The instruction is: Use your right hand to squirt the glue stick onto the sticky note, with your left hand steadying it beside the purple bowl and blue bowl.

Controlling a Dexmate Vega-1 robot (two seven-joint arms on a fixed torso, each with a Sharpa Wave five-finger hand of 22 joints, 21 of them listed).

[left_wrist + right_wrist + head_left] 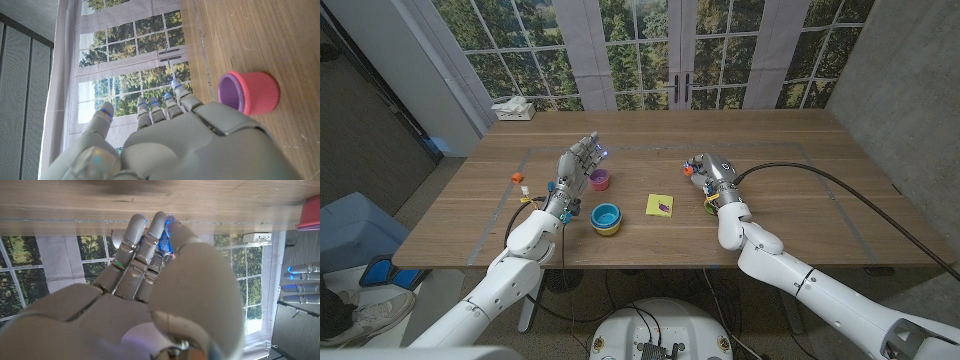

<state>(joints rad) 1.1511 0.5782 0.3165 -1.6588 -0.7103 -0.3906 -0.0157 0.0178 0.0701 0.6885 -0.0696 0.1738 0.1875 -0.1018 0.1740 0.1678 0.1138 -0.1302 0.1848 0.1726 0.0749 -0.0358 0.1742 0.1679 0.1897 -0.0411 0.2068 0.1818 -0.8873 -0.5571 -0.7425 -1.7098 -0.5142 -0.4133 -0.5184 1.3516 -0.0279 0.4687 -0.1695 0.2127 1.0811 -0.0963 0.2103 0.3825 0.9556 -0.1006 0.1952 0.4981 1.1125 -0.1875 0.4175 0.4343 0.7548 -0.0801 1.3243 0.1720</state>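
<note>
Your sticky note (659, 205) lies flat on the table (790, 215) about midway between the left and right edges, a little toward the near edge, yellow with a small purple mark on it. Nothing touches it.

The blue bowl (606, 217) sits just to the note's left, closer to the near edge, stacked in a yellow one. The purple bowl (599, 179), pink on the outside and purple inside, stands behind the blue bowl, toward the far edge; the left wrist view shows it (248, 92) upright on the wood.

Your left hand (576, 166) is raised just left of the purple bowl, fingers (160, 107) apart and stretched out, holding nothing and touching neither bowl.

Your right hand (708, 176) is to the right of the note, apart from it, fingers curled in. Something orange shows at its fingertips in the head view, the cap of the glue stick, which the hand grips; the right wrist view shows something blue between the fingers (145, 245).

A white box (513, 110) rests at the far left corner, and small coloured bits (519, 178) lie near the left edge.
</note>
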